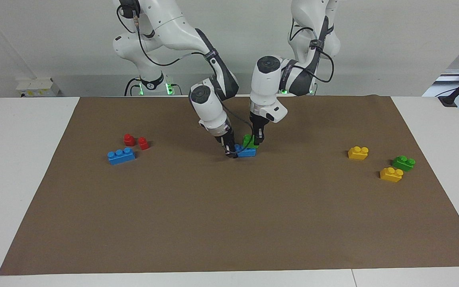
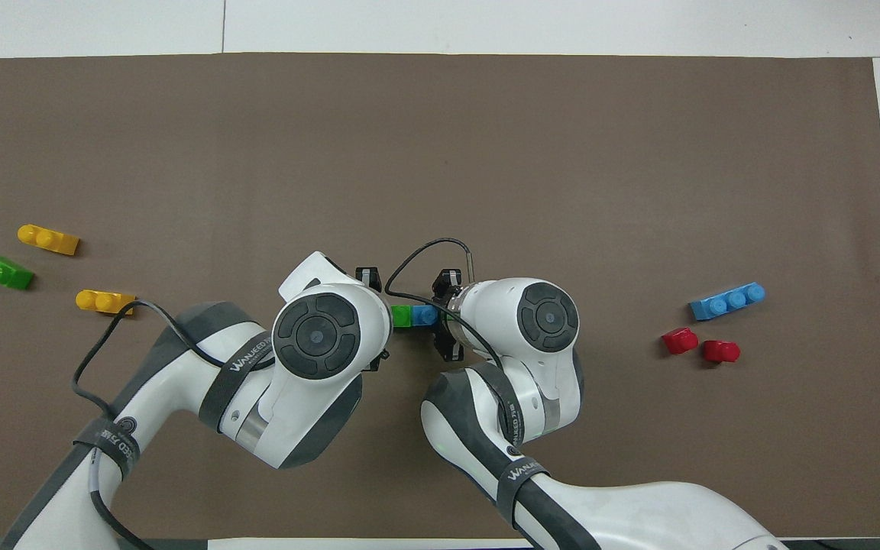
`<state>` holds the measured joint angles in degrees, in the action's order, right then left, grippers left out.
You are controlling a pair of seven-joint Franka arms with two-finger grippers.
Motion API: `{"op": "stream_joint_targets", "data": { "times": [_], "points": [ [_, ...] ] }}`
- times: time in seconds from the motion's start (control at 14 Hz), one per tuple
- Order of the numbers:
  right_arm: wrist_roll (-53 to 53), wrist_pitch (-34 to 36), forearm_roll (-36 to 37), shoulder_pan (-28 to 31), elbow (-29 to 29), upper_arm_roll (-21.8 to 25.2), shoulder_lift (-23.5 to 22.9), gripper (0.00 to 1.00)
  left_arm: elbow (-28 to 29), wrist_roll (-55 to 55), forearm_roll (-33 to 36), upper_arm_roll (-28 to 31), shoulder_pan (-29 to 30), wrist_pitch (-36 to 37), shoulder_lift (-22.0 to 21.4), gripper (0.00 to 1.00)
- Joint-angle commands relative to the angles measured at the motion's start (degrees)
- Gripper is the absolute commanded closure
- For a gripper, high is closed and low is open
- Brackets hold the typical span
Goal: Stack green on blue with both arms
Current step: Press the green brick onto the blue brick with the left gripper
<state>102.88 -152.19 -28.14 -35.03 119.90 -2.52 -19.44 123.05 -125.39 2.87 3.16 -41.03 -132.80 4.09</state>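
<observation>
Toward the right arm's end of the brown mat (image 1: 229, 223): spare bright blue three-stud plastic brick (image 1: 121, 156), with two small red plastic pieces (image 1: 136, 141) just beside it, nearer to the robots. Untouched, well apart from the work.

At mid-table: right gripper (image 1: 231, 152) down at mat level, wrist tilted toward the left arm's end, fingers narrow and clamped on the end of the bright blue three-stud plastic toy brick (image 1: 248, 152). Long axis of that brick along the table, from one arm's end toward the other.

Next along: small bright green two-stud plastic toy brick (image 1: 248, 140), on top of the blue brick's end toward the left arm, touching it. Cannot tell whether fully pressed home or only resting on the studs. Left gripper (image 1: 257, 140) comes almost straight down, fingers narrow and holding the green brick, on its side toward the left arm.

Probably a straight downward push by the left gripper remaining, with the right bracing the blue.

Toward the left arm's end: two yellow two-stud plastic bricks (image 1: 358, 153) and a second green two-stud brick (image 1: 404, 163), lying idle.
</observation>
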Motion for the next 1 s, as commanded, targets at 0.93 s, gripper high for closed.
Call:
{"op": "stream_joint_targets", "data": {
  "times": [0.93],
  "points": [
    [-1.72,-1.71,-1.39,0.31,2.00,0.06,-0.25,1.00,1.23,-10.68,6.80,0.89,-1.96,-4.57,2.59,1.00]
  ]
}}
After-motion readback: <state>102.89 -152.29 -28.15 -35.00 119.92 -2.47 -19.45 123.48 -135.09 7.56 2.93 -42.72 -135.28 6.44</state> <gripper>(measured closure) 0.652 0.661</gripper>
